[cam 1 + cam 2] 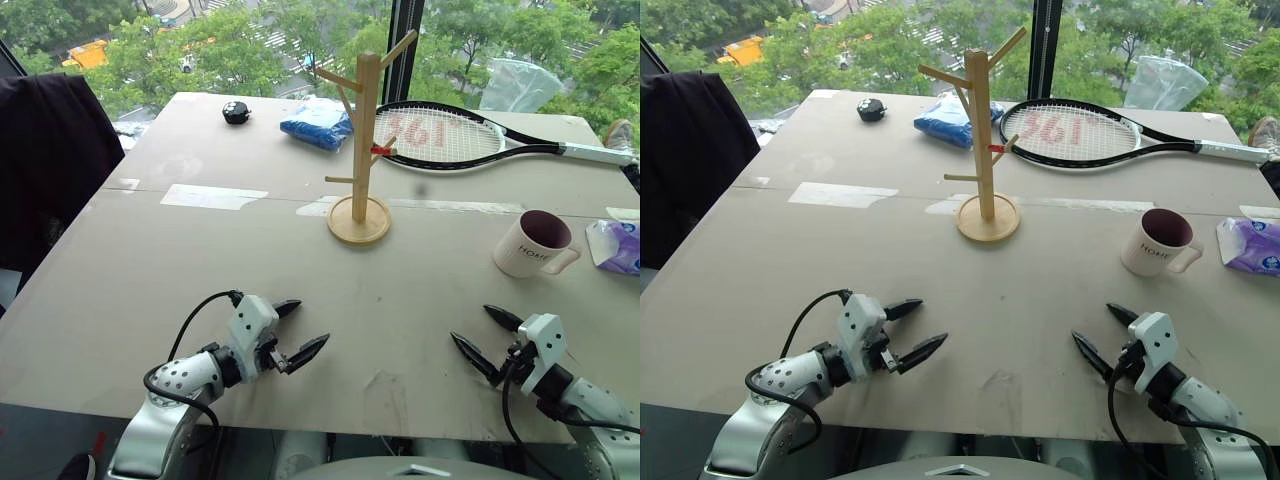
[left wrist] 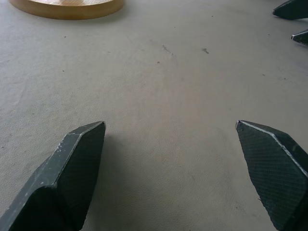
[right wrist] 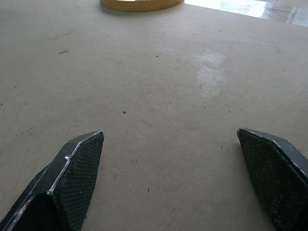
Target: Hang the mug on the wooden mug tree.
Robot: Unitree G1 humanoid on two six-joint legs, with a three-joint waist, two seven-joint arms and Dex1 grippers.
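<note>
Racket (image 1: pixel 450 135) & blue cloth (image 1: pixel 318 125) behind mug tree (image 1: pixel 362 150); both jaws spread, empty.

Readable stuff: the mug (image 1: pixel 535 245), right of the mug tree (image 1: pixel 361 140), says "HOME" in small dark letters on its side. The racket (image 1: pixel 1072 133) behind the tree has red markings on its strings, they read "361".

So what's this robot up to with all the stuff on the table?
Nothing is being handled yet. The left claw and the right claw both hang open and empty over the near edge of the table. The white mug stands upright on the right side of the table, beside a purple tissue pack. The wooden mug tree stands in the middle with bare pegs, and a tennis racket lies behind it.
</note>
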